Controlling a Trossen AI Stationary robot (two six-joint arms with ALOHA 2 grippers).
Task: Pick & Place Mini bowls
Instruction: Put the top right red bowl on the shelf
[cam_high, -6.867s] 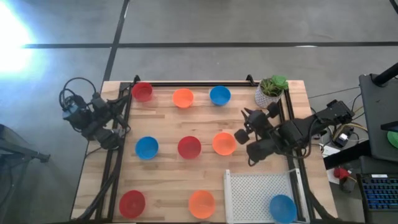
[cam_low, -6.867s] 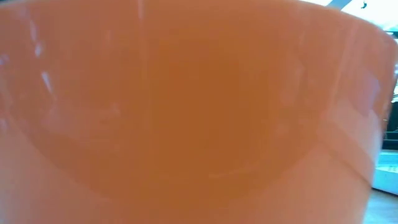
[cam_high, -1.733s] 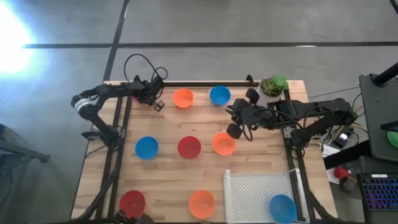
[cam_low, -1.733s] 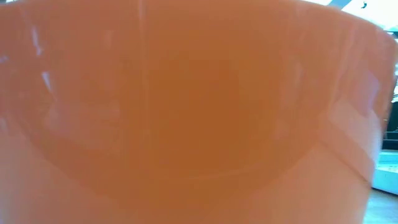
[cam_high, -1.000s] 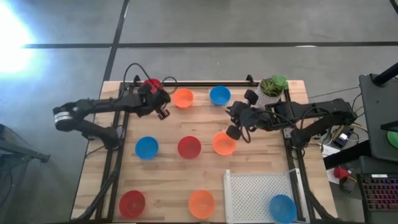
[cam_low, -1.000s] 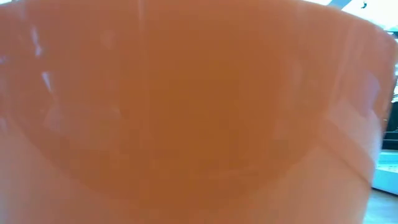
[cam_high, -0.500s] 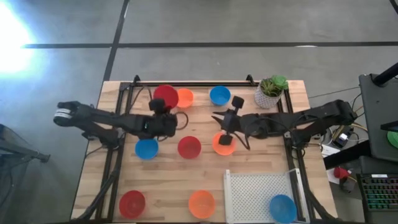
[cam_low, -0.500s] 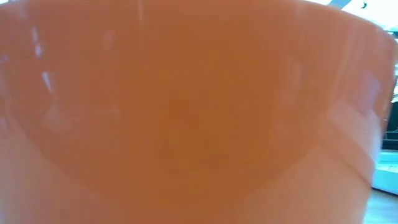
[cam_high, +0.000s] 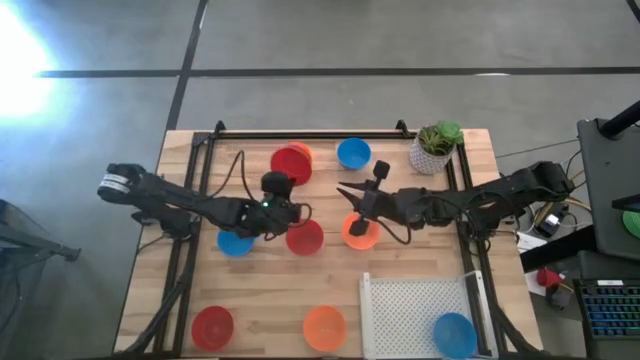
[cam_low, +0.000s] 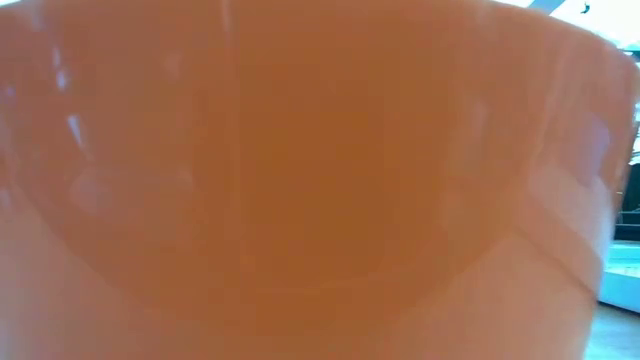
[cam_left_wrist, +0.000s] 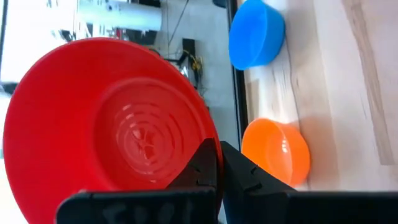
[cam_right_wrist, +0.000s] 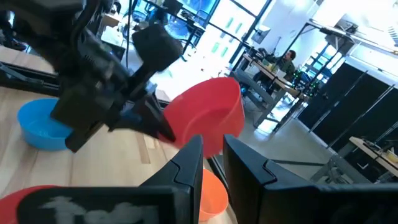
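Note:
My left gripper (cam_high: 282, 186) reaches over the table's middle and is shut on a red mini bowl (cam_high: 292, 163), which hides most of an orange bowl in the far row. My right gripper (cam_high: 346, 192) hovers at the far side of the middle orange bowl (cam_high: 358, 233), its fingers a narrow gap apart (cam_right_wrist: 212, 163) and touching nothing. Sitting on their bases are a blue bowl (cam_high: 353, 153), a red bowl (cam_high: 305, 238), a blue bowl (cam_high: 235, 244) partly under the left arm, and a red bowl (cam_high: 212, 325). The near orange bowl (cam_high: 323, 327) fills the low view (cam_low: 320, 180). My left gripper pinches the red bowl's rim (cam_left_wrist: 198, 140) between its two fingers (cam_left_wrist: 239, 177). The bowl is lifted clear of the table and tipped on its side, standing out beyond the fingertips above the far orange bowl (cam_left_wrist: 277, 152).
A white perforated tray (cam_high: 410, 310) at the near right holds a blue bowl (cam_high: 453, 333). A white pot with a green plant (cam_high: 435, 146) stands at the far right corner. Black rails run along the table's left, right and far edges. The two grippers are close together mid-table.
My left gripper has carried the red bowl from the far left corner toward the table's middle, rightward and nearer, with the bowl lifted and tipped. My right gripper has moved toward the table's left, coming over the far side of the middle orange bowl.

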